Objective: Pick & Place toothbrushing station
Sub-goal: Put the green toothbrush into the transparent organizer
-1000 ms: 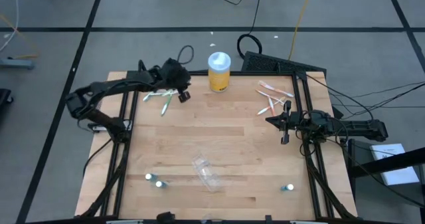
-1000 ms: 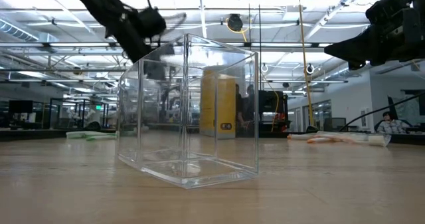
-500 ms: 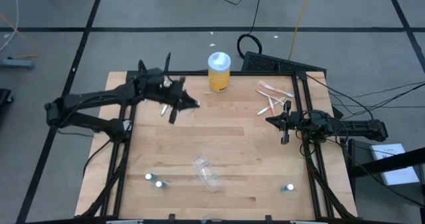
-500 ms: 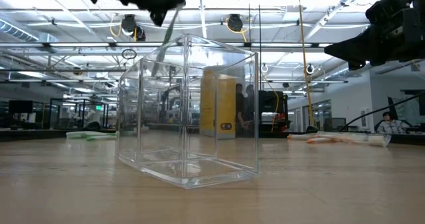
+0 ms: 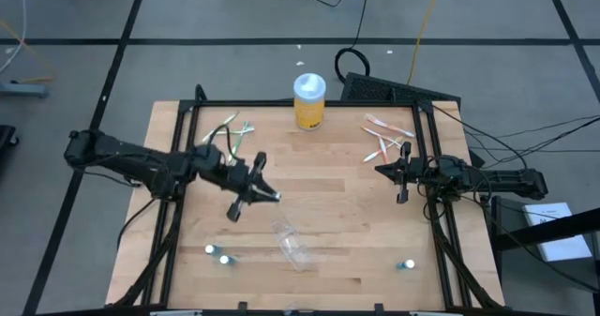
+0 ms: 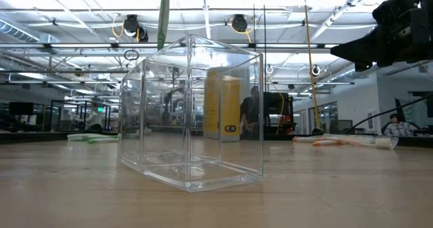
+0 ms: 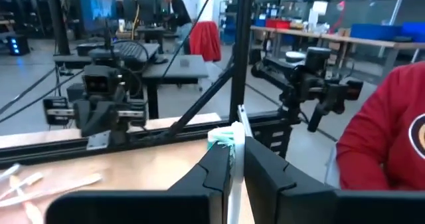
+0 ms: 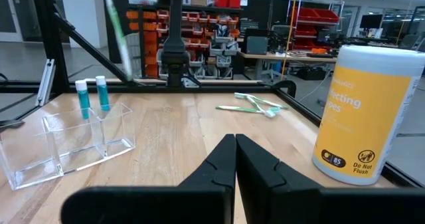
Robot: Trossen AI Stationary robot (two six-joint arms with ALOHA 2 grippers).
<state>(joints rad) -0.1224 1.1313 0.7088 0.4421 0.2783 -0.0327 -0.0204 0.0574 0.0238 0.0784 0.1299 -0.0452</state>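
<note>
The toothbrushing station, a small clear plastic box, stands on its base on the table near the front middle; it also shows in the low view and the right wrist view. My left gripper is above the table, just left of and beyond the station, and is shut on a green and white toothbrush. The brush's green handle shows above the station. My right gripper waits, shut and empty, at the table's right side. My left gripper pinches the toothbrush between its two fingers, just below the teal-bristled head. The fingers come from the table's left and lie across the brush. The brush is lifted clear of the table and roughly upright, its green handle hanging below the fingers.
A yellow jar with a white lid stands at the far middle. Green toothbrushes lie at the far left and pink ones at the far right. Small white-capped teal tubes stand near the front left and front right.
My left gripper has gone from the green toothbrushes at the far left toward the table's near edge and the station. It carries one green toothbrush, which is lifted clear of the table and now hangs roughly upright.
</note>
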